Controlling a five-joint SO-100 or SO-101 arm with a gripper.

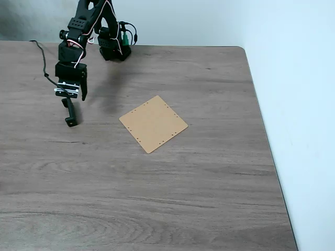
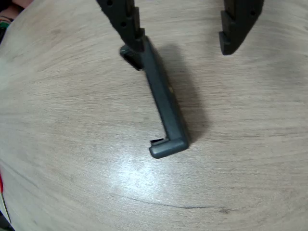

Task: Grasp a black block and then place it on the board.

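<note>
While my claw (image 2: 183, 41) is hanging spread over the counter (image 1: 172, 198), the black block (image 2: 162, 98) is lying beneath one finger, well apart from the board (image 1: 153, 123).

My arm (image 1: 78, 31) rises from its base at the table's far edge in the fixed view, folds over at the top, and hangs my gripper (image 1: 69, 97) at a slant down toward the tabletop at the left. In the wrist view my two fingers (image 2: 126, 21) stand spread wide apart, one at each upper side.
</note>
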